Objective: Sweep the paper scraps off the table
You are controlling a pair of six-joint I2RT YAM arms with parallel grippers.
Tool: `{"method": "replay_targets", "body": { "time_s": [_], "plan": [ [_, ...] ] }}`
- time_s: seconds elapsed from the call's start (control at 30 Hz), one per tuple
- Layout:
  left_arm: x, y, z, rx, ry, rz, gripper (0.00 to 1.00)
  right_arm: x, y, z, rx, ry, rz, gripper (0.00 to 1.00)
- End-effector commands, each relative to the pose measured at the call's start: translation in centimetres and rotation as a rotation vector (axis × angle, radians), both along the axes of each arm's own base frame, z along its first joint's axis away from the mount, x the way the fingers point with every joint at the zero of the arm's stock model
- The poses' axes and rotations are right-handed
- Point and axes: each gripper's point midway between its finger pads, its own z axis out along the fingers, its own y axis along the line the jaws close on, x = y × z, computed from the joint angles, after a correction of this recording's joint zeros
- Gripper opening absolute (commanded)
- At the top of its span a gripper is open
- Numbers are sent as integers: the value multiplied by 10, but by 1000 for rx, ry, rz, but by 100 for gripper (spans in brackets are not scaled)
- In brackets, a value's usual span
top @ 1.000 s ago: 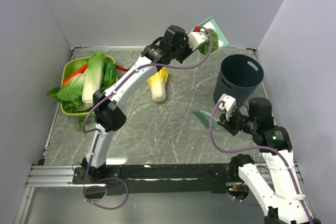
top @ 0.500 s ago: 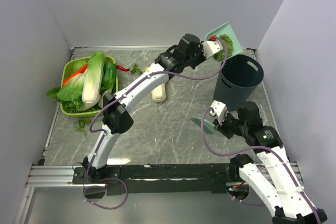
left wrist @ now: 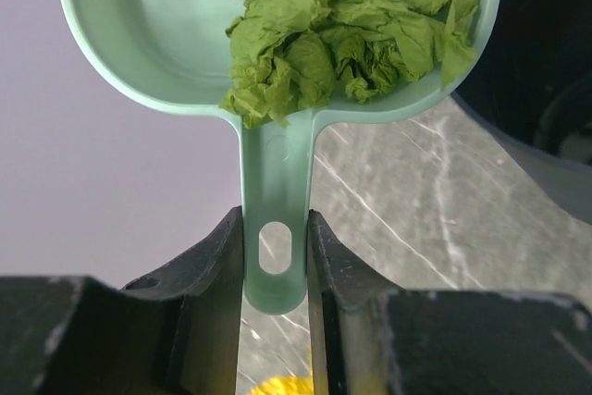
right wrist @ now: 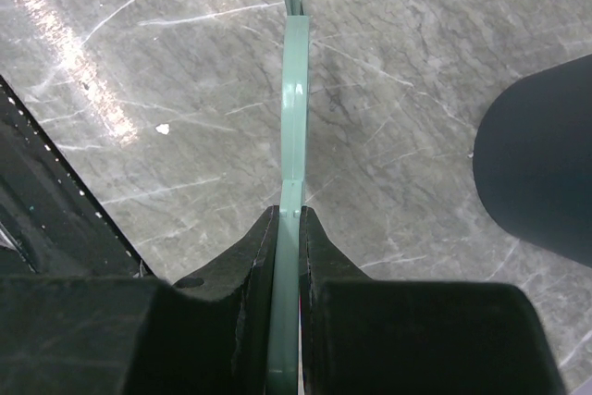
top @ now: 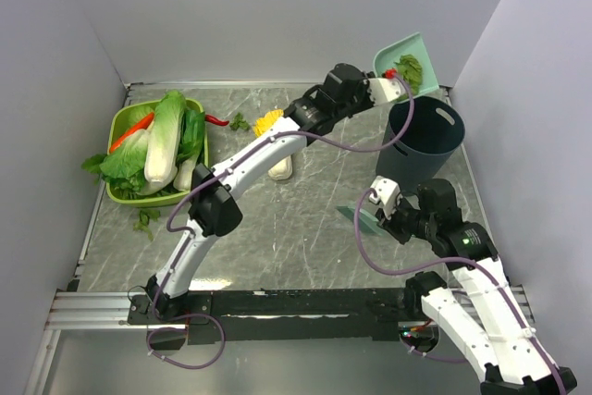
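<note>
My left gripper (top: pixel 388 83) (left wrist: pixel 275 228) is shut on the handle of a teal dustpan (top: pixel 400 49) (left wrist: pixel 139 34). It holds the pan in the air above the far rim of a dark bin (top: pixel 425 136) (left wrist: pixel 546 71). A heap of green paper scraps (top: pixel 410 71) (left wrist: pixel 342 34) lies in the pan. A few more scraps lie on the marble table (top: pixel 305 219): some at the back (top: pixel 239 122) and some by the basket (top: pixel 143 221). My right gripper (top: pixel 384 212) (right wrist: pixel 289 215) is shut on a thin teal sweeping tool (top: pixel 356 219) (right wrist: pixel 293 90), low over the table near the bin.
A green basket (top: pixel 117 125) at the left holds whole cabbages (top: pixel 166 136). A red chili (top: pixel 215 119) lies beside it. A yellow-topped cabbage half (top: pixel 268 121) lies under my left arm. Walls close the back and both sides.
My left arm has carried the dustpan with its scraps slightly right, to above the far rim of the bin. My right gripper moved slightly down, then stayed still.
</note>
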Motion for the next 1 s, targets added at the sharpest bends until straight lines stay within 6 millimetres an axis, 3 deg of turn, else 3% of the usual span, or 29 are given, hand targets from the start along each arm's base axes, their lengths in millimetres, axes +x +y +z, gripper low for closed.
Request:
{"method": "replay_targets", "body": {
  "time_s": [0.0, 0.23, 0.37, 0.5, 0.7, 0.97],
  "plan": [
    [1, -18, 36, 30, -221, -26, 1, 9, 9, 16, 45, -46, 10, 0],
    [1, -32, 58, 148, -483, -55, 1, 11, 8, 17, 43, -52, 3, 0],
    [0, -35, 84, 170, -669, -40, 1, 10, 9, 17, 45, -44, 5, 0],
    [1, -37, 84, 277, -798, -40, 1, 10, 11, 15, 53, -37, 11, 0],
    [-8, -37, 101, 252, -827, -30, 1, 9, 12, 18, 64, -49, 8, 0],
    [-22, -50, 87, 325, -880, -84, 1, 7, 11, 21, 62, -61, 17, 0]
  ]
}}
